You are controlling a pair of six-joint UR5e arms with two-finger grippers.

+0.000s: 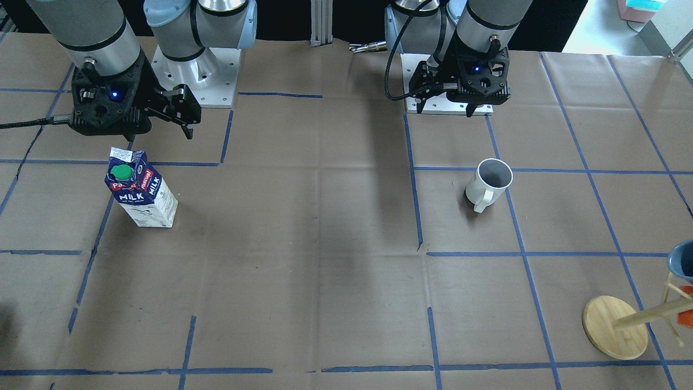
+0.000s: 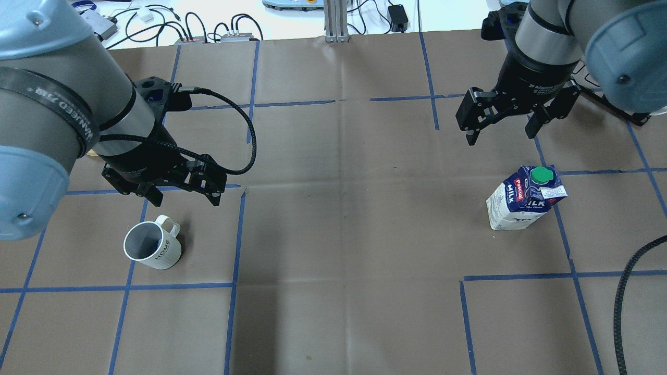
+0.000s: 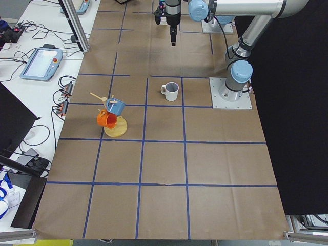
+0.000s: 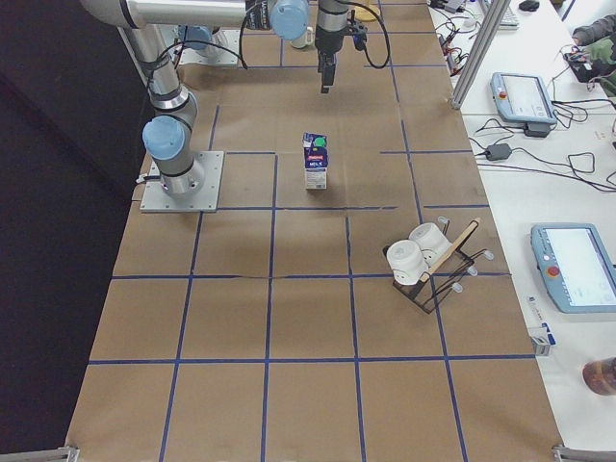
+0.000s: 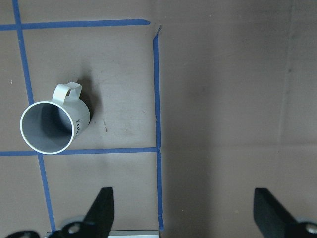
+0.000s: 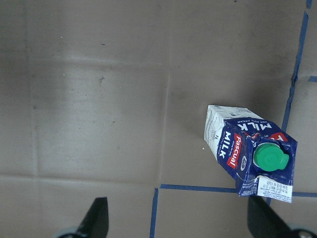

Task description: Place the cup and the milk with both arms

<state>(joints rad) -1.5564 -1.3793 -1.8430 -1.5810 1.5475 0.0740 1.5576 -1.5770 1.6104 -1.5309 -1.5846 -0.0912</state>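
The white cup (image 1: 490, 184) stands upright on the brown paper, handle turned away from the robot; it also shows in the overhead view (image 2: 152, 247) and the left wrist view (image 5: 54, 124). My left gripper (image 2: 185, 198) is open and empty, hanging above the table just beyond the cup. The milk (image 1: 142, 189) carton stands upright with its green cap on top, seen also in the overhead view (image 2: 523, 198) and the right wrist view (image 6: 247, 148). My right gripper (image 2: 500, 136) is open and empty, above the table beyond the carton, touching nothing.
A wooden mug stand (image 1: 614, 327) with a blue and an orange cup stands at the table's edge on my left side. A rack with white cups (image 4: 423, 255) stands on my right side. Blue tape lines (image 2: 237, 234) grid the paper.
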